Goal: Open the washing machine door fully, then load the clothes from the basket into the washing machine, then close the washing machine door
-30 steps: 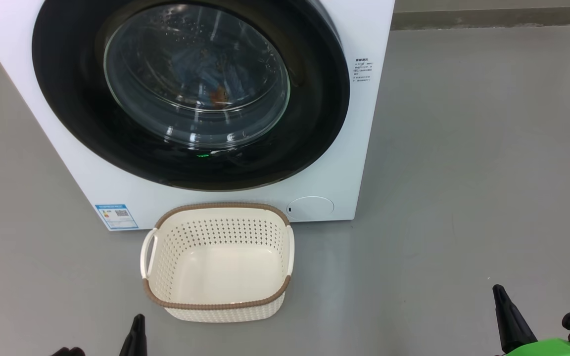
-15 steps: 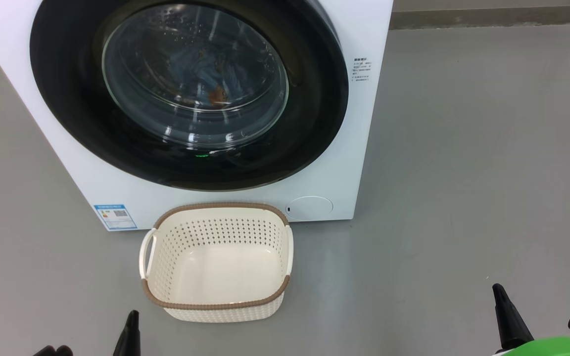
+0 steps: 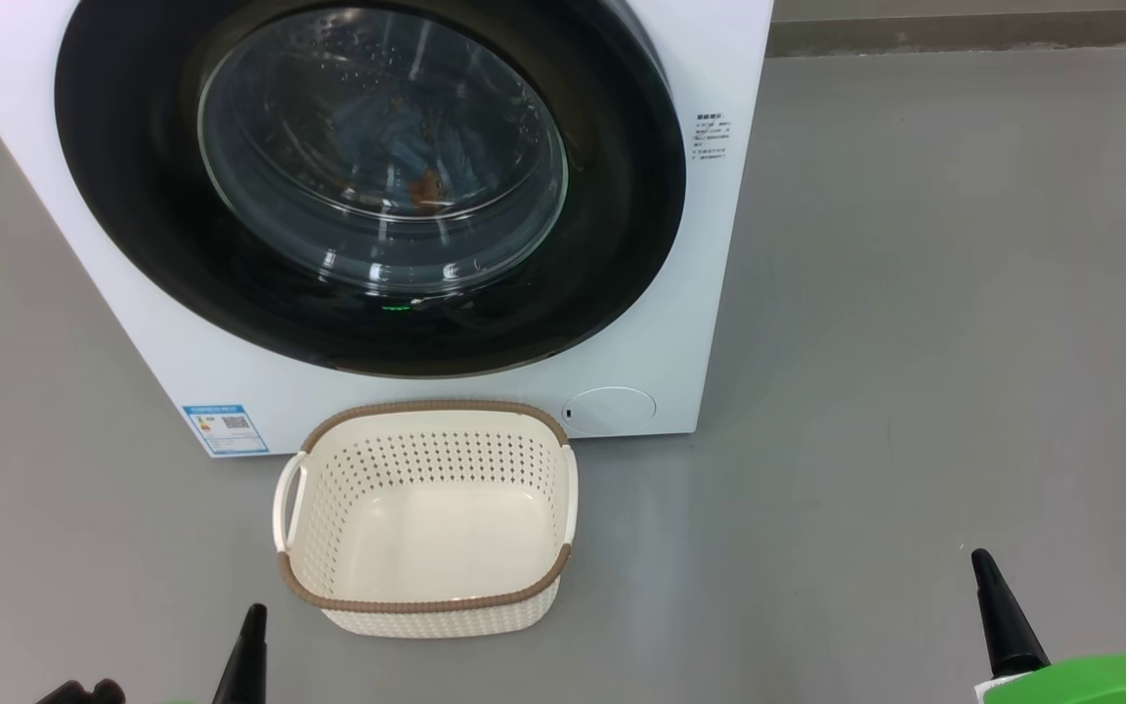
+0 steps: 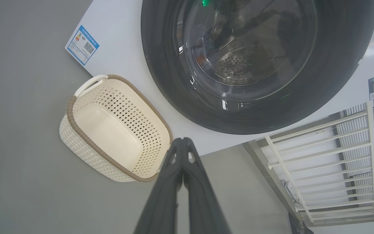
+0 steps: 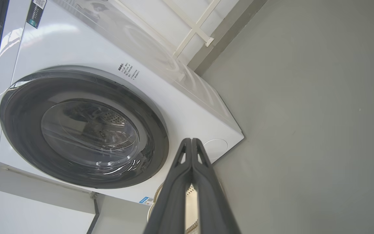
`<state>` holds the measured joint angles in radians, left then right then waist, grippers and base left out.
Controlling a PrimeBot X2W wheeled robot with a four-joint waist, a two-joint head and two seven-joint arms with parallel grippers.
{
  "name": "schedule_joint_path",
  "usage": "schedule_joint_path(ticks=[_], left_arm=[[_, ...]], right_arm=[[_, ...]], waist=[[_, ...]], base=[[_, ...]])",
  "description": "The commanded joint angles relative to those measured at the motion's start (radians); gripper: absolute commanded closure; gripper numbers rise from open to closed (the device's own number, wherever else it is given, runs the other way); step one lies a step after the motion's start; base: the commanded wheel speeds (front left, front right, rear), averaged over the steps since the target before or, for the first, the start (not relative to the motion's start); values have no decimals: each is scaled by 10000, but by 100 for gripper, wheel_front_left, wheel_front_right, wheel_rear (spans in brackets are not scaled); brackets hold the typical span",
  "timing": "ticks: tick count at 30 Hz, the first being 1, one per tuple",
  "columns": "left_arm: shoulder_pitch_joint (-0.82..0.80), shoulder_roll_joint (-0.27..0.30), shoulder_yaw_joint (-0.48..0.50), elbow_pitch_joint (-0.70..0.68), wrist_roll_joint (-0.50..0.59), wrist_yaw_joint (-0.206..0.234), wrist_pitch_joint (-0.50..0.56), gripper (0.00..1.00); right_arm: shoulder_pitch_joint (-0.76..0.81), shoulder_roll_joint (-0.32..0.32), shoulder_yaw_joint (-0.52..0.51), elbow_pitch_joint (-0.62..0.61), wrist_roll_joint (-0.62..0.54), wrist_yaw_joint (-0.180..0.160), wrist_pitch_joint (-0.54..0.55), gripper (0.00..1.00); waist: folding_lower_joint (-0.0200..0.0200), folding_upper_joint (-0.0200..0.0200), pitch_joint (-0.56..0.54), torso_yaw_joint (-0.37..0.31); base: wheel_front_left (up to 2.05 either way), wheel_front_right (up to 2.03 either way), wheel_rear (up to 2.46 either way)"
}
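Judging by the door (image 3: 368,186) shut on the washer (image 3: 719,244), clothes (image 3: 407,147) inside, basket (image 3: 426,408) bare before it, the job seems done; left gripper (image 4: 182,143) and right gripper (image 5: 191,143), closed and empty, should be kept clear.

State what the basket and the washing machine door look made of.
Basket: likely moulded plastic, matte cream, rows of holes, woven-look brown rim band. Washing machine door: glossy black rim, probably plastic, mirroring lights; clear bulging window, apparently glass, sharp highlights.
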<state>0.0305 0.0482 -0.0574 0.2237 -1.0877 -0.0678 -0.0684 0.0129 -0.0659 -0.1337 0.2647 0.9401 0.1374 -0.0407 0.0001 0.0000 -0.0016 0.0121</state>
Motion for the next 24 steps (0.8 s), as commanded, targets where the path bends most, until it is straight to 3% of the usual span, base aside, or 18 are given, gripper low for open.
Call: schedule_joint_path(ticks=[1, 24], left_arm=[[-481, 161, 300, -167, -296, -91, 105, 100], [-883, 194, 811, 3, -2655, -337, 779, 100]], right_arm=[[-509, -62, 122, -228, 366, -38, 61, 100], [-829, 38, 156, -215, 3255, -51, 739, 100]], waist=[[-1, 0, 1, -4], [-1, 0, 22, -58]], base=[[0, 0, 0], [0, 0, 0]])
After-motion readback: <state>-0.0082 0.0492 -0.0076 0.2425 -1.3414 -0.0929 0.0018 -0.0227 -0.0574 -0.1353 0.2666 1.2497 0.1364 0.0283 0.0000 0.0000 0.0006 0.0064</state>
